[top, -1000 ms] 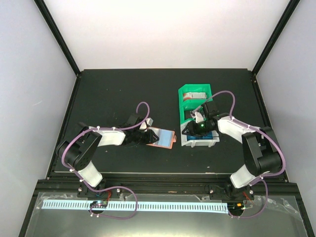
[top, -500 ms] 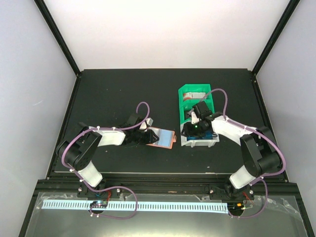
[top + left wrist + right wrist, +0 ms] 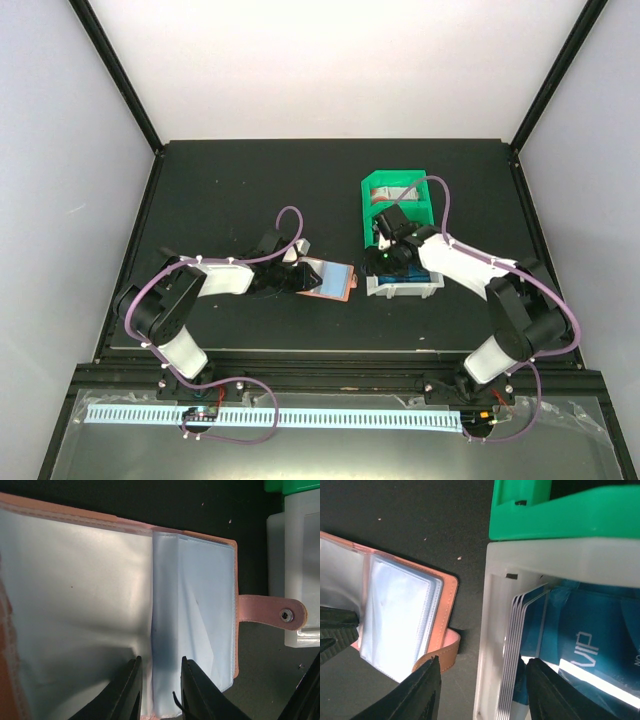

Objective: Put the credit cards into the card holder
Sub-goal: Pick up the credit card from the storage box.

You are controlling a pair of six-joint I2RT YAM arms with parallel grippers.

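The salmon-orange card holder lies open on the black table, its clear sleeves up and its snap tab pointing at the tray. My left gripper sits low over the sleeves at the fold, jaws a little apart, gripping nothing that shows. Several blue credit cards stand on edge in the tray's white compartment; one reads "VIP". My right gripper is wide open and empty, one finger beside the tab, the other over the cards. It hovers at the tray's left wall.
The green-and-white compartment tray stands right of the card holder. A red-and-white card lies in its far green compartment. Black frame posts edge the table.
My right gripper has moved left and a little away from me, from over the white compartment to its left wall. The left arm and the card holder have not moved.
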